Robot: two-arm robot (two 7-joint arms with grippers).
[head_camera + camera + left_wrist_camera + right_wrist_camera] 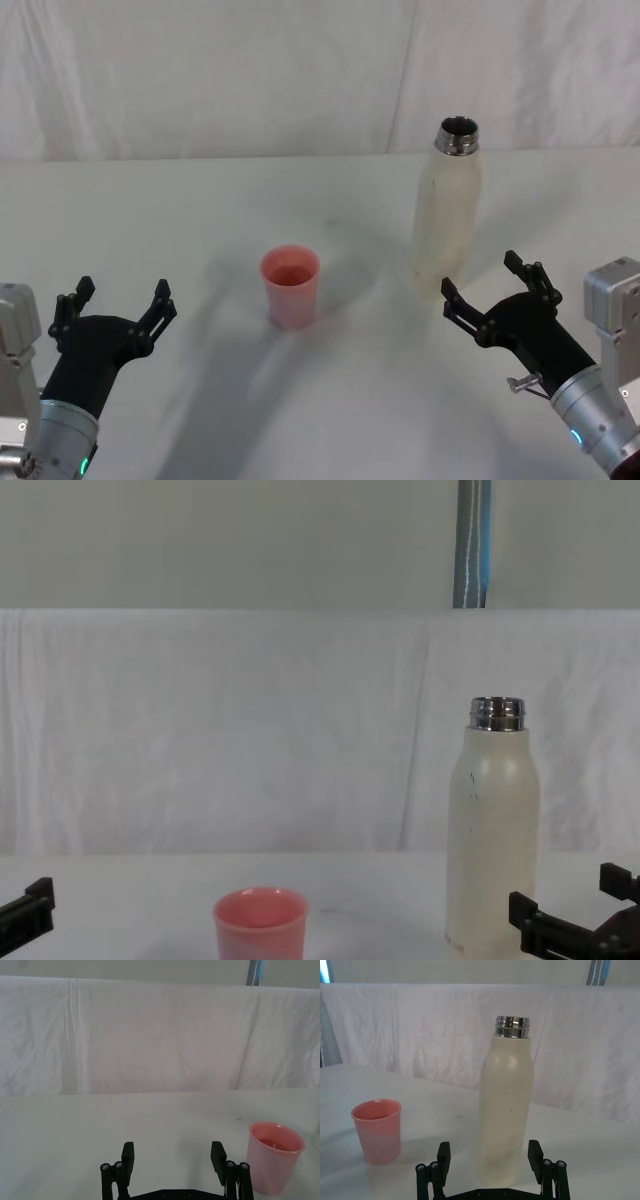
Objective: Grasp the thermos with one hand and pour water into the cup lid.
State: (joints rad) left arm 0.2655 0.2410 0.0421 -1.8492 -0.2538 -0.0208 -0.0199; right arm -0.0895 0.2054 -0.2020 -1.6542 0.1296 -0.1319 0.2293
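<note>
The cream-white thermos (447,215) stands upright on the white table, right of centre, its steel neck uncapped. It also shows in the right wrist view (506,1110) and the chest view (492,835). The pink cup lid (290,287) (259,922) stands upright near the table's middle, left of the thermos (274,1156) (377,1130). My right gripper (484,283) is open, just in front of the thermos base, aimed at it but apart from it (489,1157). My left gripper (121,299) is open near the front left, well left of the cup lid (172,1156).
A white cloth hangs as a backdrop (250,730) behind the table. A grey-blue pole (473,542) rises behind the backdrop. Bare table lies between the cup lid and the thermos.
</note>
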